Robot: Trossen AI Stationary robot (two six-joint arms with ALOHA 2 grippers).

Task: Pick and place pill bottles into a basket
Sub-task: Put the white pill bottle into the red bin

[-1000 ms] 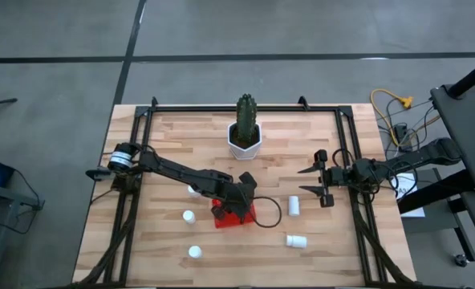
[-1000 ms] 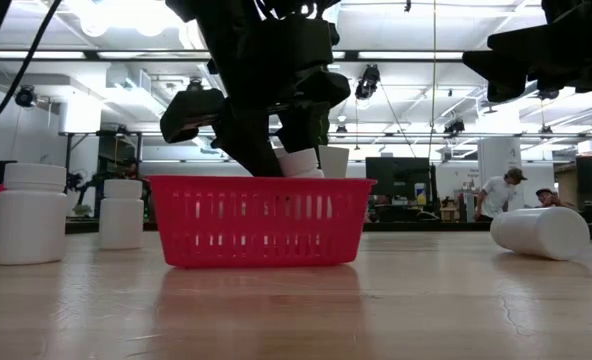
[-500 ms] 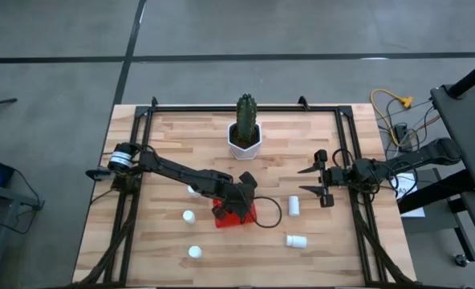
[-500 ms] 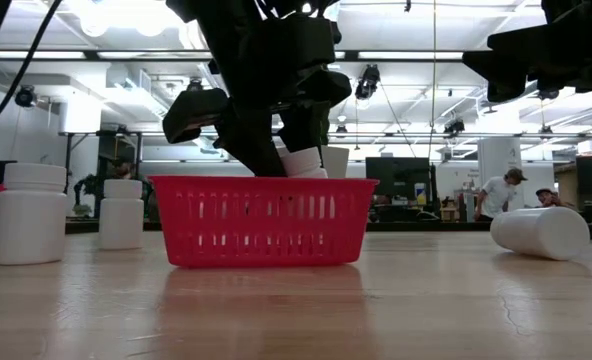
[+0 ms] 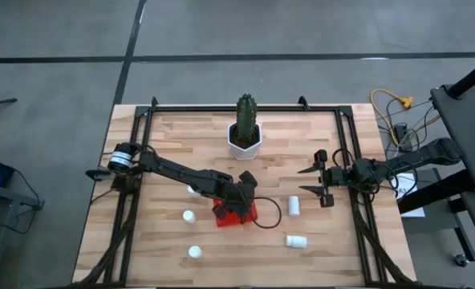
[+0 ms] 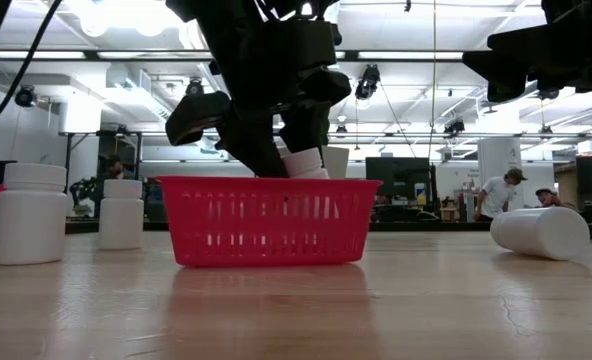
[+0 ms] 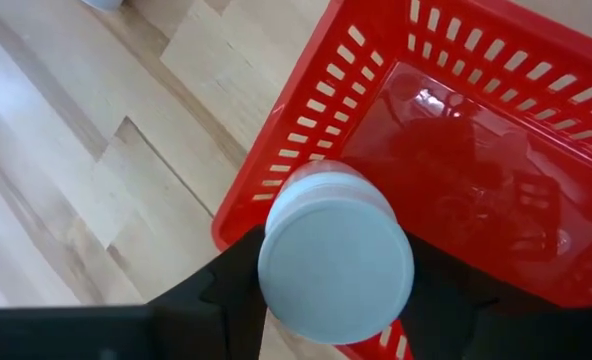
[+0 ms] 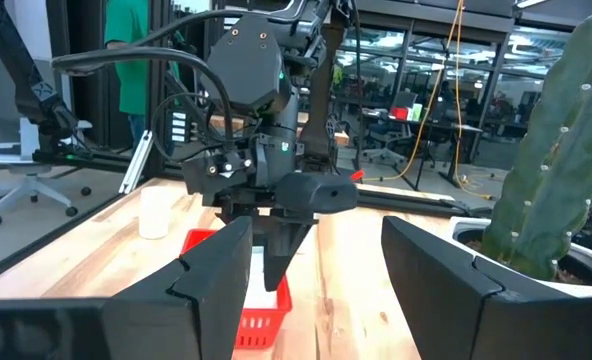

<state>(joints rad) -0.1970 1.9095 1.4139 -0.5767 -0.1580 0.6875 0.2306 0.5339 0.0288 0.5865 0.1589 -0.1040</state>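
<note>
Left tool pinches a bottle by its sides, cap up, axis upright, over the basket's back rim, basket mid-table. Right tool hangs spread and empty at right. Loose bottles stand left, lie right; open table near.

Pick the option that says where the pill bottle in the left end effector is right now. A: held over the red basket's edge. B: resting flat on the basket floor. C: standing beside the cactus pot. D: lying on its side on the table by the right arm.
A: the left end effector grips the pill bottle above the rim of the red basket, whose floor is bare.
</note>
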